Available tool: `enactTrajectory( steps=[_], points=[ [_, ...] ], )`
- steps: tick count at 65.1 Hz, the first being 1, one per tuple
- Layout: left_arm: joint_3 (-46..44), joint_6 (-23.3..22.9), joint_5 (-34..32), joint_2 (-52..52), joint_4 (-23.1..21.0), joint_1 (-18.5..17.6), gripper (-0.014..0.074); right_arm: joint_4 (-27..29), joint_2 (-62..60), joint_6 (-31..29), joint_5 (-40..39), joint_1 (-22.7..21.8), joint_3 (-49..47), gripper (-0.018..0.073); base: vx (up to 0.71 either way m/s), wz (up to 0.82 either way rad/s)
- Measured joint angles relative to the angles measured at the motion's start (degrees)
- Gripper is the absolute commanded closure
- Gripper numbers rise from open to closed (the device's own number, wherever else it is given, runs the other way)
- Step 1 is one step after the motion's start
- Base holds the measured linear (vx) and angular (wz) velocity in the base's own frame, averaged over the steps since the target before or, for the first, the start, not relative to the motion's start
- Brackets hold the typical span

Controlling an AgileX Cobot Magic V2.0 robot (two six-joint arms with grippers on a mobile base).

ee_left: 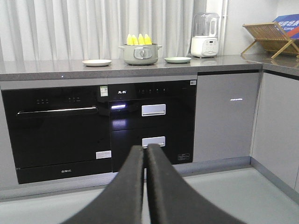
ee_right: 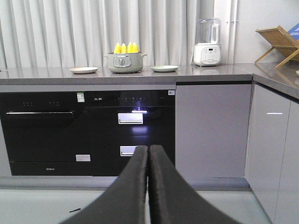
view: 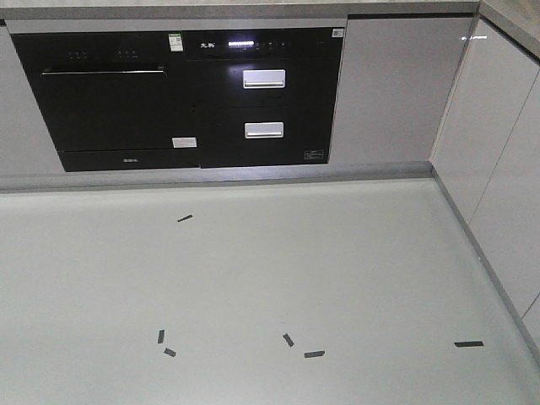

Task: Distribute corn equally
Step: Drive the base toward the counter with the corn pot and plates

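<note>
Several yellow corn [ee_left: 138, 39] cobs stand tips-up in a grey-green pot [ee_left: 139, 54] on the far countertop, also seen as corn [ee_right: 126, 47] in the pot [ee_right: 124, 63] from the right wrist. A cream plate [ee_left: 96, 62] lies left of the pot and a pale green plate [ee_left: 177, 59] right of it; the right wrist view shows the same cream plate [ee_right: 83, 70] and green plate [ee_right: 164, 68]. My left gripper [ee_left: 145, 148] is shut and empty, low and far from the counter. My right gripper [ee_right: 148, 148] is likewise shut and empty. The front view shows neither gripper nor corn.
Below the grey countertop [ee_left: 56, 70] sit a black built-in oven [ee_left: 56, 130] and a black drawer appliance [ee_left: 152, 121]. A white blender [ee_left: 204, 35] and a wooden rack [ee_left: 271, 39] stand at the right. White cabinets [view: 498, 143] wall the right side. Tape marks [view: 314, 353] dot the floor.
</note>
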Motion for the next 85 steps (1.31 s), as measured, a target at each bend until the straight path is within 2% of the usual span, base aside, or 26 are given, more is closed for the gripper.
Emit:
enactTrajectory(
  steps=[85],
  points=[
    [0.0, 0.0, 0.0, 0.0, 0.0, 0.0, 0.0603, 0.0, 0.0, 0.0, 0.0, 0.0, 0.0, 0.057, 0.0, 0.0]
  ],
)
